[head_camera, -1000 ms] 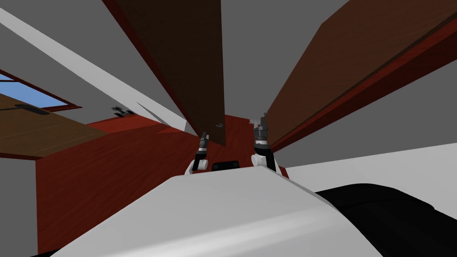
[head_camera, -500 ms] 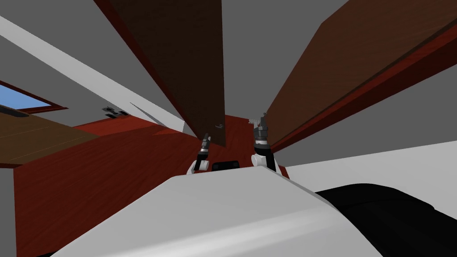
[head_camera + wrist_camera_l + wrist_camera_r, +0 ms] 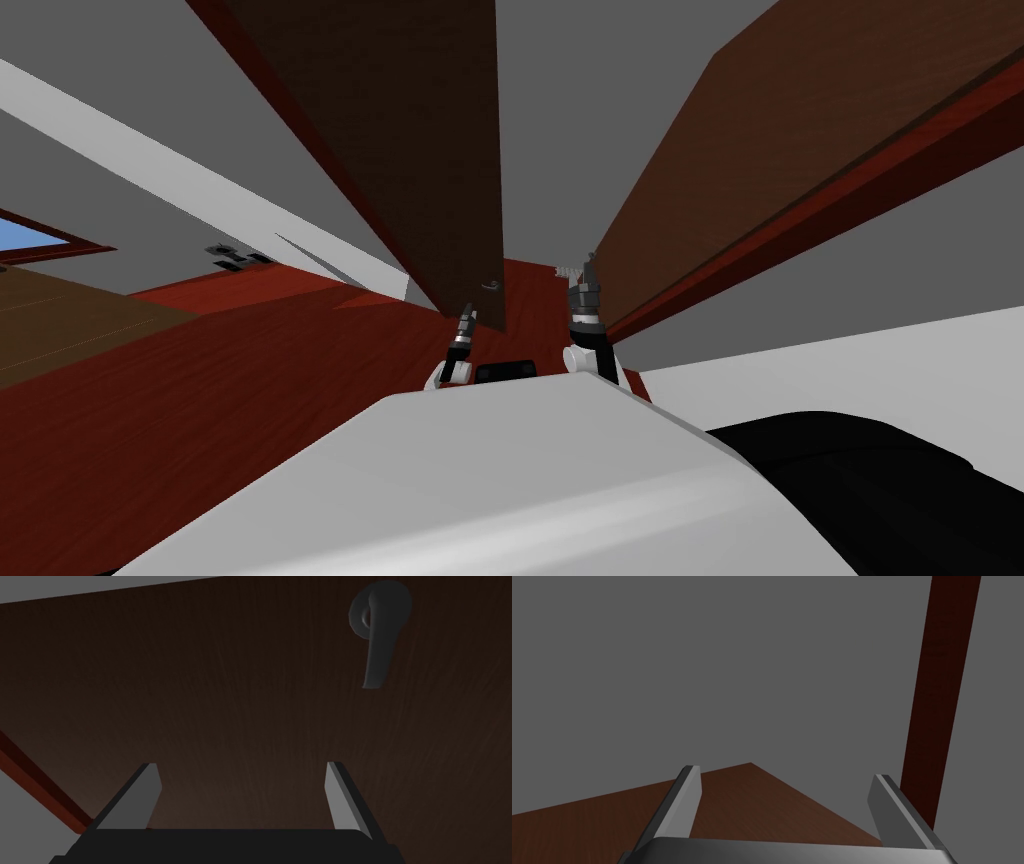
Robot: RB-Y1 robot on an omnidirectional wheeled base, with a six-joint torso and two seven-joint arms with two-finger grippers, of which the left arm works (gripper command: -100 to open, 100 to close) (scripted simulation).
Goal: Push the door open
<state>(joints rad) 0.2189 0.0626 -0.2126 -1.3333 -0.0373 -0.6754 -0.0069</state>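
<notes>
The door (image 3: 400,130) is a dark brown wood-grain panel standing ajar ahead of me, with a small grey lever handle (image 3: 490,285) near its free edge. My left gripper (image 3: 468,315) is raised against the panel's lower part, just below the handle. In the left wrist view the door's face (image 3: 225,701) lies close in front of the open left gripper (image 3: 241,766), with the handle (image 3: 380,631) off to one side and nothing between the fingers (image 3: 145,796). My right gripper (image 3: 590,265) is held up by the opening, open (image 3: 787,772) and empty.
A second brown panel (image 3: 800,130) with a red-brown frame (image 3: 830,190) splays off to the right, close to the right gripper. Red-brown floor (image 3: 250,380) spreads to the left. A window corner (image 3: 30,238) shows far left. A black area (image 3: 880,480) lies at the bottom right.
My left gripper has crept rightwards along the door toward the handle. The whole view has swung, so the window and left wall slid further left. The right arm is unchanged.
</notes>
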